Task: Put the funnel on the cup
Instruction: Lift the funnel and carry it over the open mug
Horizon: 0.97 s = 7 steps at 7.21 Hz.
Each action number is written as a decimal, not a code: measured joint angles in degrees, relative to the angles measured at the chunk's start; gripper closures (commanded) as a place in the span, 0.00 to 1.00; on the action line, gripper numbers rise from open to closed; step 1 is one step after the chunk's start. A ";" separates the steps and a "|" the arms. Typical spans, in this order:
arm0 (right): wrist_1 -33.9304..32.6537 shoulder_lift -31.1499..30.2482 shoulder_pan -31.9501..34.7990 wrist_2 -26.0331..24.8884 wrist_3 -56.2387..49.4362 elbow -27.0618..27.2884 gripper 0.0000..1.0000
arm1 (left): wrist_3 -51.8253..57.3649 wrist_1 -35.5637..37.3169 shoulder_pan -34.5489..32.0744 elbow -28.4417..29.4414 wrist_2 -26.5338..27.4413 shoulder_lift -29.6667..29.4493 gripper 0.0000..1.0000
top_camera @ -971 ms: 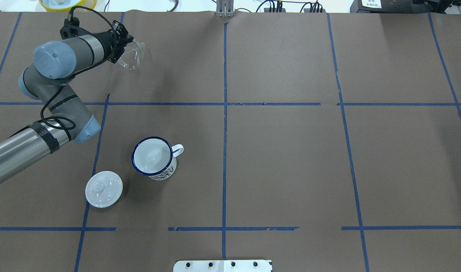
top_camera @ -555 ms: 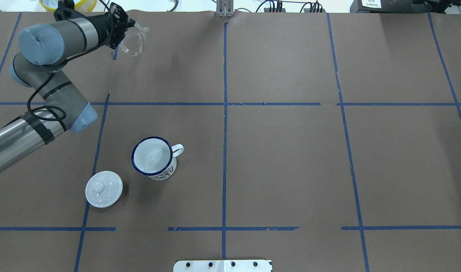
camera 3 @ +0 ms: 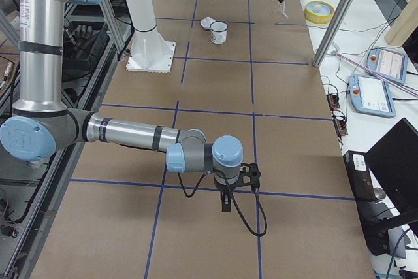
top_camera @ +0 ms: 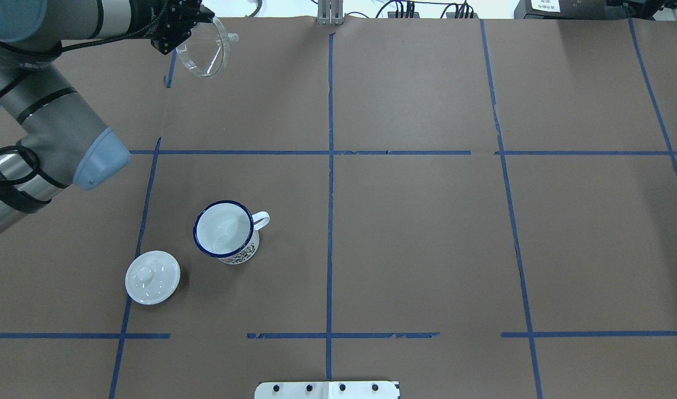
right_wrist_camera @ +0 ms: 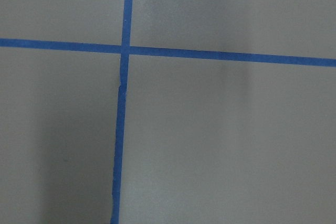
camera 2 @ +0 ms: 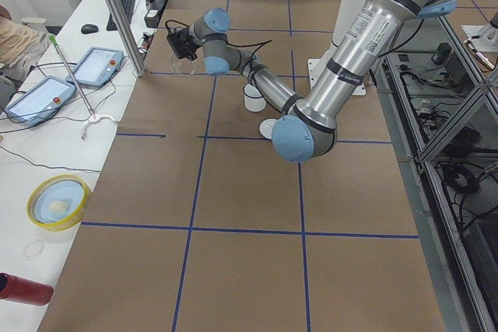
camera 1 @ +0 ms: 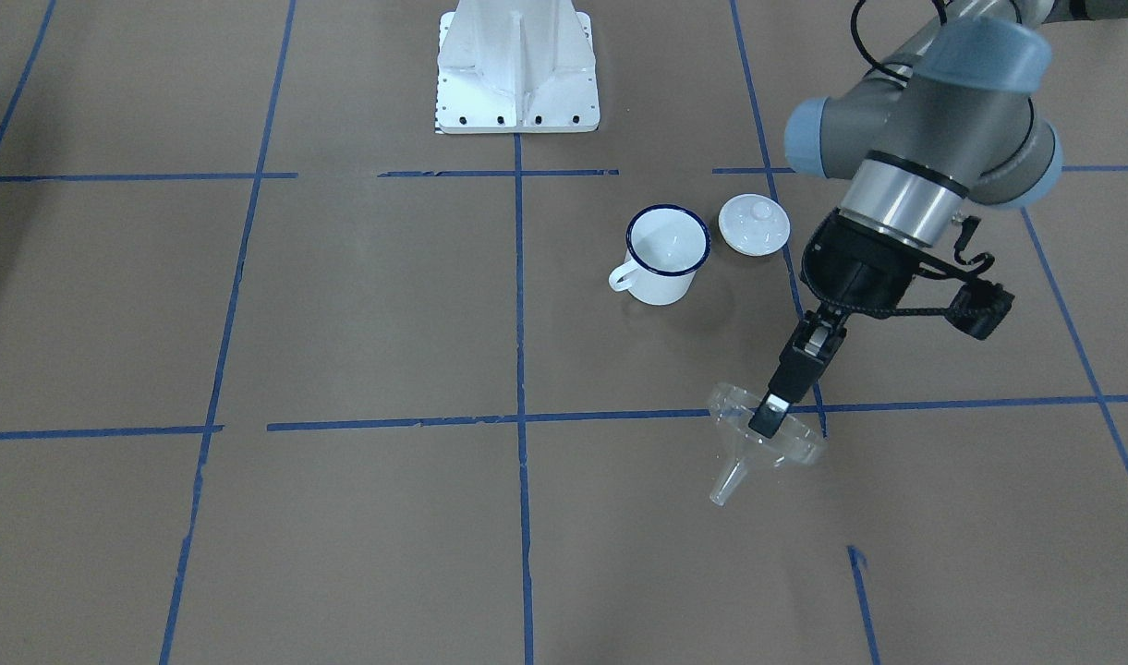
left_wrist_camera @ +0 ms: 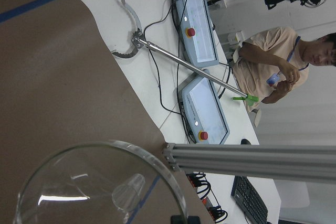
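1. Clear plastic sits pinched in the left gripper's closed jaws: they clamp the rim of the funnel, which is held tilted, its spout slanting down and away from the robot.
2. The funnel is over the far left part of the brown table, well apart from the cup.
3. The cup stands upright and uncovered, with its handle toward the table's middle. A white knobbed lid lies near it, not touching.
4. The right gripper hangs low over the table's right end. I cannot tell whether its jaws are open or closed.
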 measured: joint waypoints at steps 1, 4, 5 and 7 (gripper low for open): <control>0.00 0.00 0.00 0.00 0.00 0.01 0.00 | 3.09 13.61 0.23 -7.22 -2.04 -0.26 1.00; 0.00 0.00 0.00 0.00 0.00 0.06 0.00 | 14.81 52.59 5.28 -18.93 -6.65 -7.29 1.00; 0.00 0.00 0.00 0.00 0.00 0.07 0.00 | 20.39 62.41 7.58 -18.51 -7.22 -10.48 1.00; 0.00 0.00 0.00 0.00 0.00 0.07 0.00 | 28.30 68.77 12.15 -14.12 -7.51 -12.85 1.00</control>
